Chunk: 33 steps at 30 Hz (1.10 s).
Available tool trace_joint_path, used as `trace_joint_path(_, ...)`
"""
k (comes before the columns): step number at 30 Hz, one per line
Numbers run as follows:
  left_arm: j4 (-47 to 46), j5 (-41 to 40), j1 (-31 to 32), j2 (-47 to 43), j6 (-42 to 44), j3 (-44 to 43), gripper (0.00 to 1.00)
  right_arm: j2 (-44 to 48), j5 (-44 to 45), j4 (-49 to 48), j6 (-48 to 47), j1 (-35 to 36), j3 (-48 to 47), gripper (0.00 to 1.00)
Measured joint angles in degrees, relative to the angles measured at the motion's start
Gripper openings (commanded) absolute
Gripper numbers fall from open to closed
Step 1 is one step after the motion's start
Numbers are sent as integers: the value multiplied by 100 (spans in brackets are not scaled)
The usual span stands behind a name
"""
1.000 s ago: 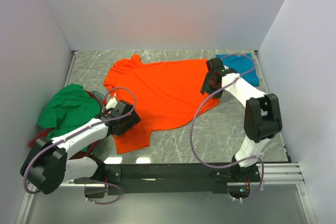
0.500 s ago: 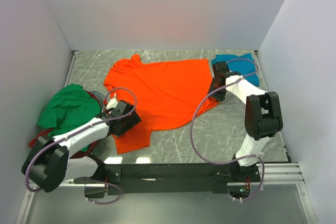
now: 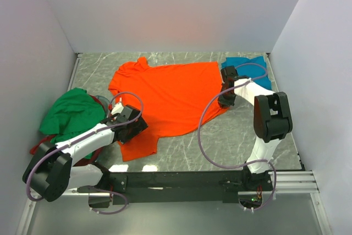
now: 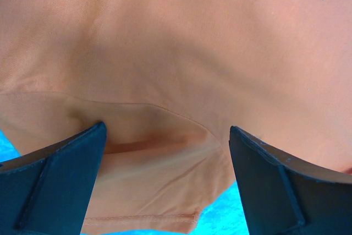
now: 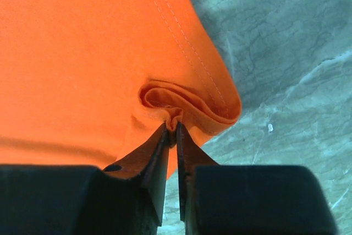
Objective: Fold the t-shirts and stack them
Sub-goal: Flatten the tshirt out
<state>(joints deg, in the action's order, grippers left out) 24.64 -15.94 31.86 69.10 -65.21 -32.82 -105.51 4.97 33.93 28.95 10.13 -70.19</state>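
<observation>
White walls close in a grey marbled surface on three sides, with both arm bases bolted along its 6 o'clock edge.

Seen from the top, the orange t-shirt is the largest thing. It lies spread flat over the middle of the surface, with one sleeve towards 11 o'clock and a flap reaching down towards 7 o'clock. The green t-shirt sits bunched in a heap at 9 o'clock against the left wall. The teal t-shirt lies at 1 o'clock in the far right corner, partly behind the right arm. The dark red t-shirt shows only as a rim at 8 o'clock, under the green heap and the left arm. A purple cable loops from the right arm over the bare surface.

The left end effector stands with its jaws wide apart over the orange cloth near the 7 o'clock flap. Its dark fingers straddle a shallow crease and grip nothing.

The right end effector is at the shirt's 3 o'clock edge. Its jaws are drawn almost together, pinching a small pucker of the stitched orange hem, with the marble just beside it.
</observation>
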Motion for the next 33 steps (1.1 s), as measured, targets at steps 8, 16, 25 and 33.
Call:
trace_joint_path(8, 0, 0, 0, -2, -2, 2, 100, 372, 219, 142, 85, 0, 138, 15)
trace_joint_path(16, 9, 2, 0, -144, -15, 92, 99, 1353, 522, 385, 212, -4, 986, 12)
trace_joint_path(25, 177, 70, 0, -603, -20, 238, 99, 2234, 691, 763, 455, -72, 2299, 13)
trace_joint_path(33, 529, 258, 4, -874, -129, 470, 99, 2741, 820, 922, 745, -81, 3023, 15)
